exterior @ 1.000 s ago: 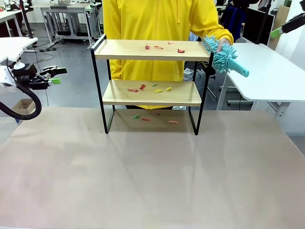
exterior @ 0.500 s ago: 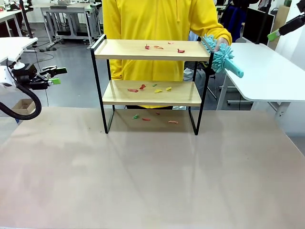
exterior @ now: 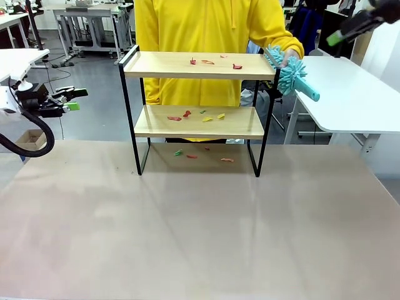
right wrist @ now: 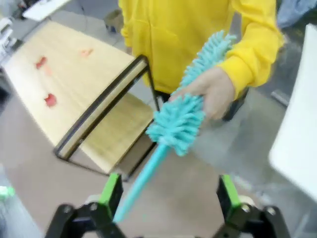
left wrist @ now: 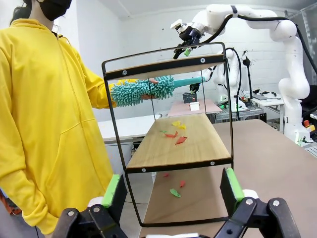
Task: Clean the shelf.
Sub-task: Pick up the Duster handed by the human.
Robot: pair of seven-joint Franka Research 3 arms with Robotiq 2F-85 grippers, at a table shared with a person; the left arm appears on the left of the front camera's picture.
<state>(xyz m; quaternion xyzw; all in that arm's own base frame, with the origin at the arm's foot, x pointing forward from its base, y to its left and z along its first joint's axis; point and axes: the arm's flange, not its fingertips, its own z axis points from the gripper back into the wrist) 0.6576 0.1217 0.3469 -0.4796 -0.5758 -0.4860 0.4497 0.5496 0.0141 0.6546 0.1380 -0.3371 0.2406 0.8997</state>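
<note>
Duster [right wrist: 183,116] offered handle-first at the right end of the shelf [exterior: 162,64], which stands on the counter [exterior: 200,237].
My right fingers [right wrist: 111,193] stand wide and empty, nearer than my wide left fingers [left wrist: 115,191]; the handle runs from the person's hand [right wrist: 210,91] toward the right pair.

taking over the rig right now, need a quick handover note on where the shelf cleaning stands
Left gripper: open, empty, well left of the shelf.
Right gripper: open, empty, above the duster handle.
Duster: held by its fluffy head in the person's hand at the shelf's right end, handle pointing out.
Done: nothing wiped; scraps on both boards and the table beneath.
Left: take the duster, sweep both boards.
</note>
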